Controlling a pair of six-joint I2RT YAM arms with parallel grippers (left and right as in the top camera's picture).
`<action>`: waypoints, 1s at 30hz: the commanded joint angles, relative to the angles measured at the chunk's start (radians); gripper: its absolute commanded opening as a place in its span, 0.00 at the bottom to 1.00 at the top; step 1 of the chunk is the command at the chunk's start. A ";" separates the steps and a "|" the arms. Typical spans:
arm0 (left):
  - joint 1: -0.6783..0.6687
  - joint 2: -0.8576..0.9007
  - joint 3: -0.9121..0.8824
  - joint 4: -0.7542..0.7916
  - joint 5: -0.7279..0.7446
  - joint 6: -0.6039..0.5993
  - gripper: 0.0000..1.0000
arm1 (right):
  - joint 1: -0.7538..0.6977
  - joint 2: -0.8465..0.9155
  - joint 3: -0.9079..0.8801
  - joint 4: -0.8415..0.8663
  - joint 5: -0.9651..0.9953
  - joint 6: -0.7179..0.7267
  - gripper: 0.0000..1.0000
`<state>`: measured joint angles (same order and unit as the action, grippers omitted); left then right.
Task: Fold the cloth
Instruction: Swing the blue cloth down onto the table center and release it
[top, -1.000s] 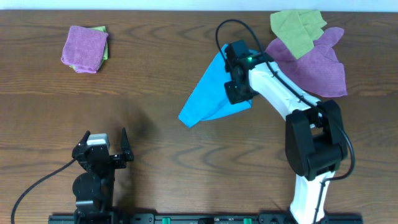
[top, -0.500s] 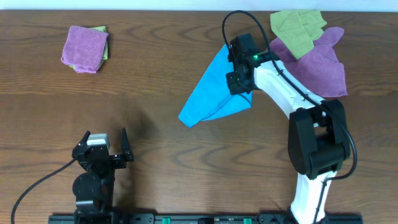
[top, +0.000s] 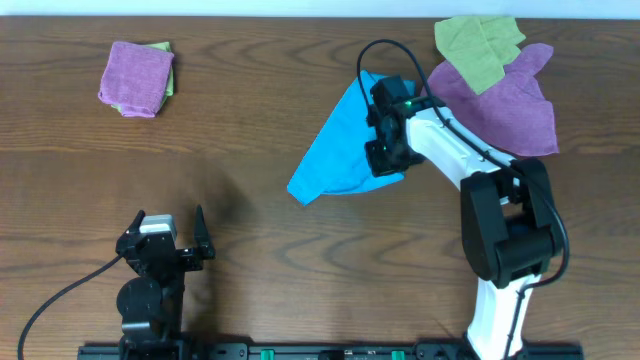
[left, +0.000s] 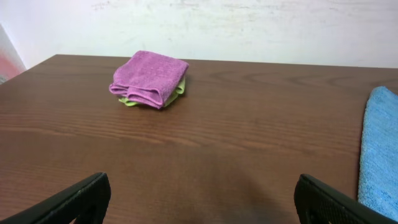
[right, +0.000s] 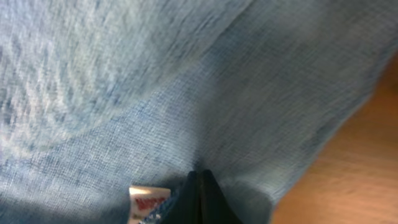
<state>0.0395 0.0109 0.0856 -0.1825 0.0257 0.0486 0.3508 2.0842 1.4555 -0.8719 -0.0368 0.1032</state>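
**Blue cloth pinched at the back right, much of the grasp out of sight**

The brown wooden worktop fills most of the overhead view, and its far edge is visible near the top of that view. The white and black right arm reaches from the near right edge towards the back. Its wrist covers the right side of the cloth, so that side's outline cannot be traced from above.

The cloth is bright blue and sits right of centre, towards the back. It forms a rough triangle with one point towards the far edge and another towards the near left. Whether any of it is lifted off the wood cannot be told from above. The left wrist view catches only a strip of it at the right edge.

A loose purple cloth lies at the back right, partly hidden behind the arm. A yellow-green cloth overlaps its far end. At the back left is a folded purple cloth on top of a green one, of which only a sliver shows.

The right gripper is clenched on the cloth. In its own blurred close view, the dark fingertips meet with blue fabric bunched around them. The left gripper rests at the near left, spread wide and holding nothing.

A small white tag peeks out beside the right fingertips. It is cut off by the bottom edge and its print is unreadable.
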 joint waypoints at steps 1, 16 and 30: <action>0.006 -0.005 -0.030 -0.011 -0.007 -0.007 0.95 | 0.027 0.013 -0.011 -0.039 -0.043 0.012 0.01; 0.006 -0.005 -0.030 -0.011 -0.007 -0.007 0.95 | 0.062 -0.134 -0.011 -0.250 -0.016 0.005 0.01; 0.006 -0.005 -0.030 -0.006 0.052 -0.012 0.95 | 0.063 -0.775 -0.010 -0.331 0.031 -0.026 0.02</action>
<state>0.0395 0.0109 0.0856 -0.1822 0.0353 0.0483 0.4053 1.4387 1.4433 -1.1763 -0.0437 0.0944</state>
